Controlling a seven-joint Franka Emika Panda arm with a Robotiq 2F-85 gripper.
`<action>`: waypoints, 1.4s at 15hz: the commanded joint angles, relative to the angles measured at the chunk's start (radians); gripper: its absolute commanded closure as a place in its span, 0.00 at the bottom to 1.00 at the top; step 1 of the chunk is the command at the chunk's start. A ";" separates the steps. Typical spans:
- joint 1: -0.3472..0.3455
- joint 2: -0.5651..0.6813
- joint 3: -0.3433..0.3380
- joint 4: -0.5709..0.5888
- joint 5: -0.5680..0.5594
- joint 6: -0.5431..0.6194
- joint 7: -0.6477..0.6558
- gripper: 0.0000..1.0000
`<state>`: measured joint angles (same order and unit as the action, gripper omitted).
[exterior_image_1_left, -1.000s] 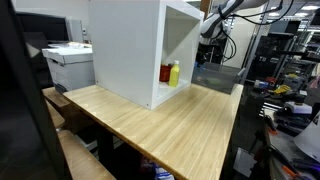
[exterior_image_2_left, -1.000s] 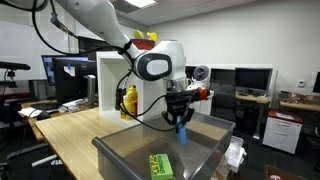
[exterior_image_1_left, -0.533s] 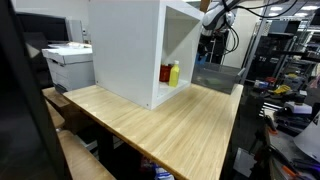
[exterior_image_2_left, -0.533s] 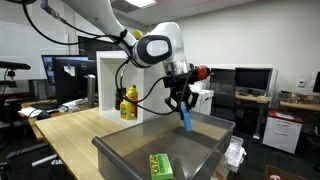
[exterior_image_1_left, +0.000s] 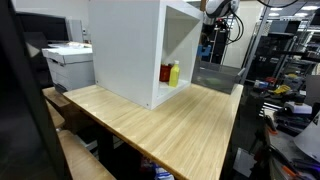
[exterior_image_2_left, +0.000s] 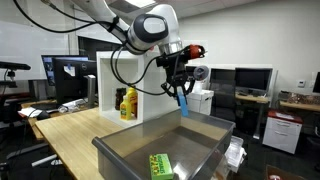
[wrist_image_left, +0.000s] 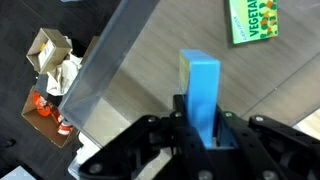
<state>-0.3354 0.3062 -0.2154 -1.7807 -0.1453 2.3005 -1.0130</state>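
My gripper (exterior_image_2_left: 181, 92) is shut on a blue block (exterior_image_2_left: 184, 103), which hangs below the fingers high above the grey bin (exterior_image_2_left: 118, 152). In the wrist view the blue block (wrist_image_left: 199, 87) stands between the black fingers (wrist_image_left: 152, 135), with the bin's floor far beneath. A green packet (exterior_image_2_left: 160, 165) lies in the bin near its front corner; the wrist view shows the green packet (wrist_image_left: 251, 20) at the top right. In an exterior view the gripper (exterior_image_1_left: 210, 32) hangs beside the white shelf's opening.
A white open cabinet (exterior_image_1_left: 128, 50) stands on the wooden table (exterior_image_1_left: 150, 118) with a yellow bottle (exterior_image_1_left: 174, 73) and a red one (exterior_image_1_left: 165, 73) inside. The grey bin (exterior_image_1_left: 217, 76) sits at the table's far end. Crumpled paper (wrist_image_left: 55, 60) lies on the floor beside it.
The arm has risen steadily, lifting the blue block from just above the bin's inside to well over its rim. The grip has stayed shut.
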 joint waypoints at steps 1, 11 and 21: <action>0.030 -0.071 0.000 0.017 -0.047 -0.094 0.046 0.94; 0.046 -0.094 -0.007 0.152 -0.044 -0.221 0.134 0.94; 0.068 -0.116 0.025 0.328 -0.032 -0.286 0.116 0.94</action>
<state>-0.2801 0.2152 -0.2072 -1.4871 -0.1733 2.0463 -0.8921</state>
